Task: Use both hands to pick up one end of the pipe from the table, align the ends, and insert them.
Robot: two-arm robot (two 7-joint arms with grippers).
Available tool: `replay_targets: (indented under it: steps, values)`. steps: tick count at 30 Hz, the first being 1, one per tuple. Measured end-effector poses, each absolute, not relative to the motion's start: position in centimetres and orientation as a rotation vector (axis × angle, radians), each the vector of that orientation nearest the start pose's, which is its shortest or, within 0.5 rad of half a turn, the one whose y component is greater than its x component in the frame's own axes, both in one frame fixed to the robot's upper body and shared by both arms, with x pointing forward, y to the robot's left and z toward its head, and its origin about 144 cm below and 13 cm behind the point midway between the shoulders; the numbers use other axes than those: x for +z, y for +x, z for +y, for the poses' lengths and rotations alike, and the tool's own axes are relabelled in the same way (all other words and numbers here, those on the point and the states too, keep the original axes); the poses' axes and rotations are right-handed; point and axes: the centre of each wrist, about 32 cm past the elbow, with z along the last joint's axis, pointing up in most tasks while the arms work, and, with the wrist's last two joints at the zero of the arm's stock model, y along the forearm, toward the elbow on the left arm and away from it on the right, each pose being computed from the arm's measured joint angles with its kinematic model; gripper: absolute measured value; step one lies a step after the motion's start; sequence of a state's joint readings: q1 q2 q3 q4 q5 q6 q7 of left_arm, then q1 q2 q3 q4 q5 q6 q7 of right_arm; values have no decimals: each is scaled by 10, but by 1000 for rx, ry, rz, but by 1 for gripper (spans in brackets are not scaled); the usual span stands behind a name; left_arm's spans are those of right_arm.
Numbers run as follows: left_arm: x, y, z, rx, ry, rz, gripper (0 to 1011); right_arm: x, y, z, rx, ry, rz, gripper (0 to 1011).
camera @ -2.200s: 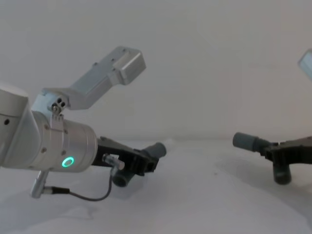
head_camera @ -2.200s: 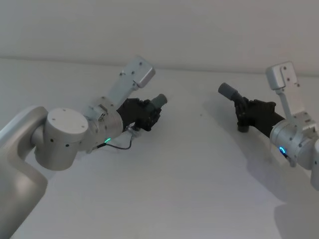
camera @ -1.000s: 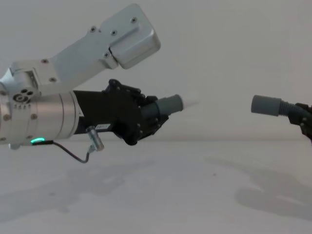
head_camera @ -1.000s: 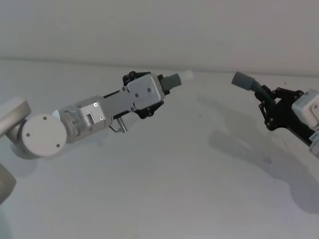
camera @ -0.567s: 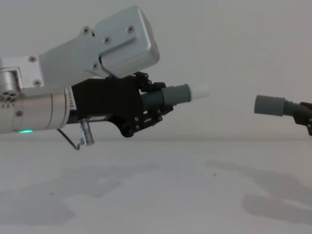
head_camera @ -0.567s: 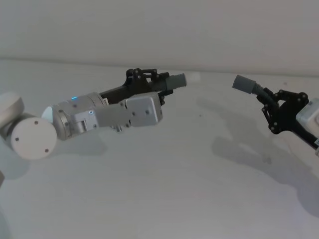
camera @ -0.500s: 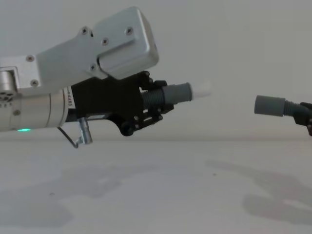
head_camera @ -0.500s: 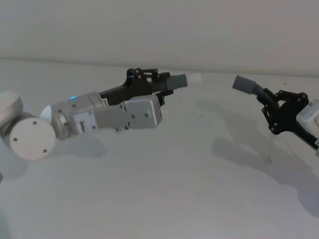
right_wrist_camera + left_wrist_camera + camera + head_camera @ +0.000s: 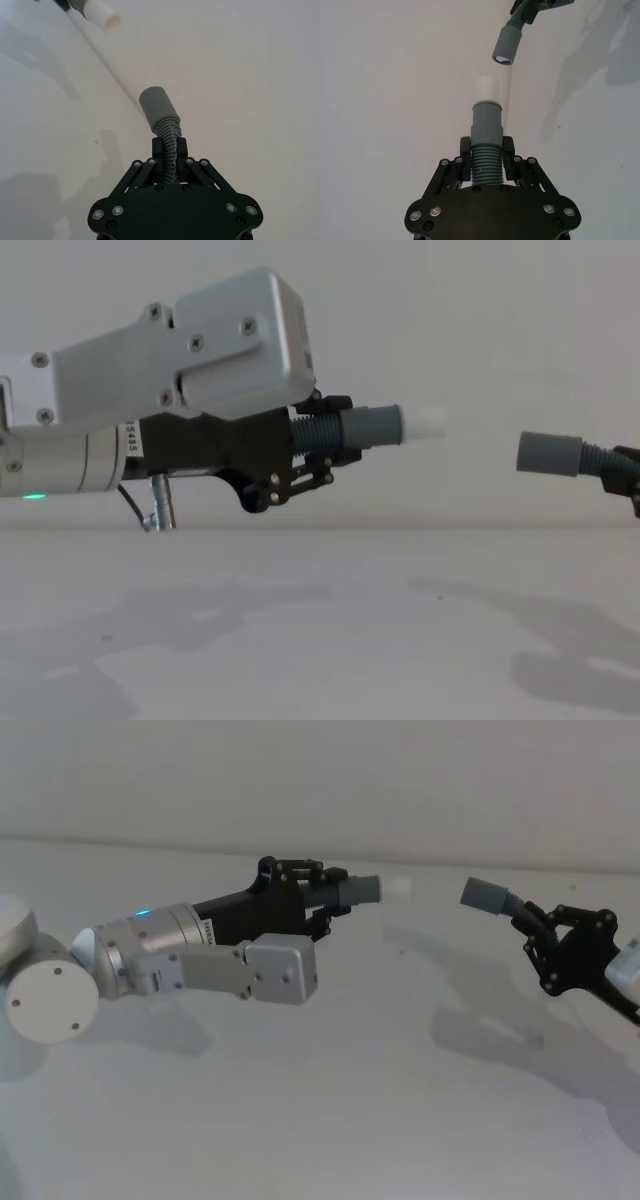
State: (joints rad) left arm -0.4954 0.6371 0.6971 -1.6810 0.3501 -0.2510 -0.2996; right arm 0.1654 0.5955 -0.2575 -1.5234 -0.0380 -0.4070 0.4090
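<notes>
1. The left gripper (image 9: 318, 895), black on a thick silver-grey arm, sits left of centre in the head view, raised above the white table (image 9: 330, 1110). Its shadow falls on the surface below.
2. Its fingers (image 9: 464, 156) are narrowed onto the ribbed middle of one pipe piece (image 9: 486, 150), clamping it from both sides.
3. That piece's smooth grey cuff (image 9: 370, 427) sticks out past the gripper toward the right of the chest view, and a narrower white tip (image 9: 424, 421) projects from it.
4. In the chest view the left arm fills the upper left of the frame, with a small green light low on its silver body.
5. The right gripper (image 9: 548, 945) is at the right edge of the head view, also lifted off the table.
6. Its fingers (image 9: 157, 150) are closed around the ribbed part of the second pipe piece (image 9: 169, 147).
7. The second piece's plain grey socket cuff (image 9: 485, 895) points left, toward the white tip.
8. The two ends face each other with a clear gap between them, apart and not touching.
9. In the chest view the socket cuff sits slightly lower than the white tip, at mid-height on the right side of the frame.
10. In the left wrist view the socket's opening appears in the upper middle, beyond the white tip and a little to its right.
</notes>
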Motion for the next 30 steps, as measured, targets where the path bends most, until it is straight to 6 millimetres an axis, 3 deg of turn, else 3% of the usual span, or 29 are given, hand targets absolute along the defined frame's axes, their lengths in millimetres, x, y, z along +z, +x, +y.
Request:
replay_targets:
  steps: [15,30]
  values:
    - [1267,511,216,463,416,-1165,354,1197,490,-345,-669,-205,-777,148]
    - [1267,511,216,455,416,-1177,354,1205,496,-337,-659,-184,-789,148]
